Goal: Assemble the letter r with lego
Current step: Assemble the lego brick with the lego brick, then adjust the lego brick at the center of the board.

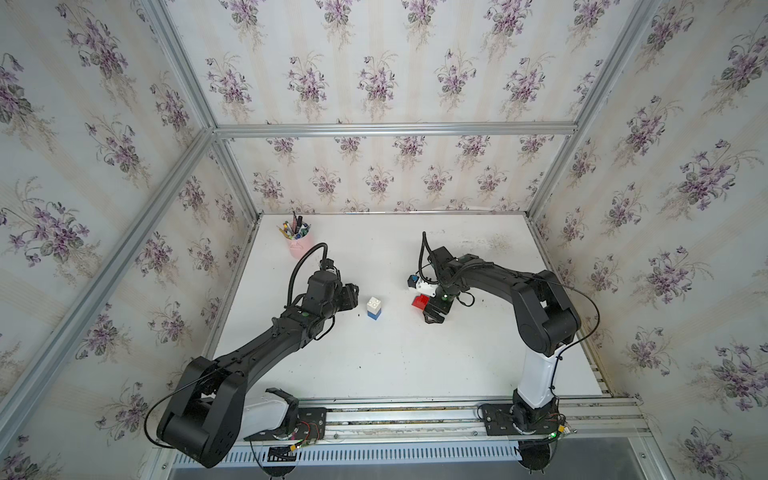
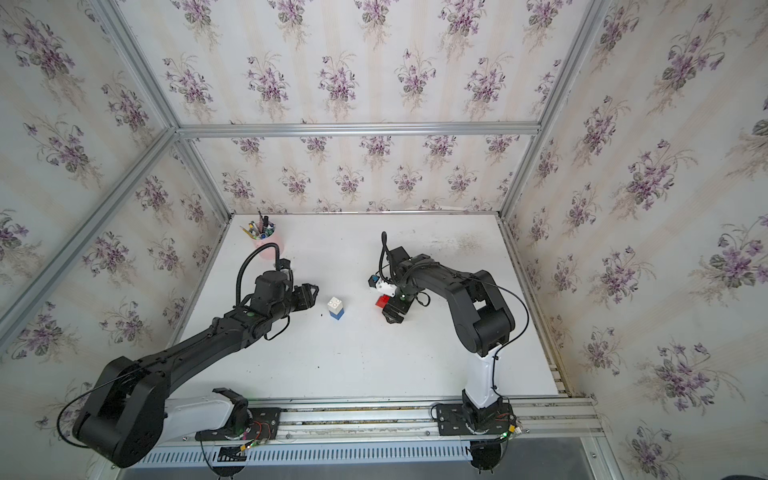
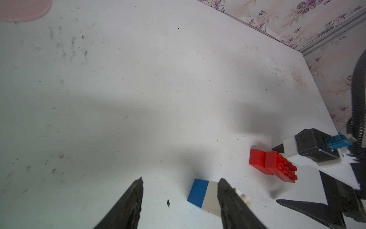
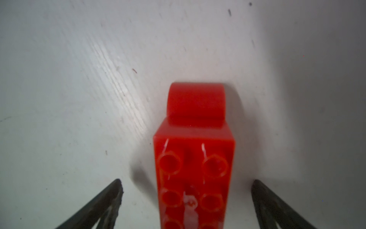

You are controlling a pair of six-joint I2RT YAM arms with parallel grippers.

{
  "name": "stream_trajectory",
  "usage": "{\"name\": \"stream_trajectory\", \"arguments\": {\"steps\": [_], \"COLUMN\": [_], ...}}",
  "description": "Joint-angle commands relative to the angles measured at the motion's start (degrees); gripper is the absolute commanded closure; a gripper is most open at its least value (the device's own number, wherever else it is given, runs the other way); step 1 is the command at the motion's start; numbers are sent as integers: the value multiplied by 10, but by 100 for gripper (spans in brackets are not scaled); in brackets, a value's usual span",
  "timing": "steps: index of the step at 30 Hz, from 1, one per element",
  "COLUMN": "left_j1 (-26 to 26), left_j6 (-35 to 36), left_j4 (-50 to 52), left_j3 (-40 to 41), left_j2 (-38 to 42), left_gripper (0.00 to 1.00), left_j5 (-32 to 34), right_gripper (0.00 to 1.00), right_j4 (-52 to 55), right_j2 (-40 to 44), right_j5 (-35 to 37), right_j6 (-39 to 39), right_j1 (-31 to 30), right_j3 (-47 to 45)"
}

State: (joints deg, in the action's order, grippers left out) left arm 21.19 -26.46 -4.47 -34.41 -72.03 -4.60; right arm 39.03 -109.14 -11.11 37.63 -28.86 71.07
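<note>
A white brick sits on a blue brick (image 1: 374,308), standing upright mid-table in both top views (image 2: 335,308). My left gripper (image 1: 352,294) hangs open just left of this stack, not touching it. In the left wrist view one finger (image 3: 227,198) overlaps the white brick (image 3: 212,196). The long red brick (image 4: 194,178) lies on the table with its studs toward the right wrist camera. The short rounded red brick (image 4: 196,103) sits against its far end. My right gripper (image 4: 187,181) is open astride the long red brick (image 1: 419,301), with a gap on each side.
A pink cup of pens (image 1: 297,239) stands at the back left of the white table (image 1: 395,365). Aluminium frame rails and flowered walls enclose the table on three sides. The arm bases sit on the front rail (image 1: 415,415).
</note>
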Motion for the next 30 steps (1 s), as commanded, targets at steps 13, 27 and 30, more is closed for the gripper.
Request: {"name": "stream_trajectory", "arguments": {"steps": [13, 27, 30], "left_j1": [-1, -1, -1], "left_j6": [2, -11, -14], "left_j4": [12, 18, 20], "left_j3": [-9, -22, -24], "left_j2": [10, 20, 20], "left_gripper": [38, 38, 38], "left_j5": [10, 2, -1], "right_gripper": [0, 26, 89], "right_j4": [-307, -707, -832], "right_j2": [292, 480, 539], "right_j5": [-175, -312, -226], "right_j6": [-130, -466, -546], "right_j1": [91, 160, 160], "right_j3": [-157, -345, -431]}}
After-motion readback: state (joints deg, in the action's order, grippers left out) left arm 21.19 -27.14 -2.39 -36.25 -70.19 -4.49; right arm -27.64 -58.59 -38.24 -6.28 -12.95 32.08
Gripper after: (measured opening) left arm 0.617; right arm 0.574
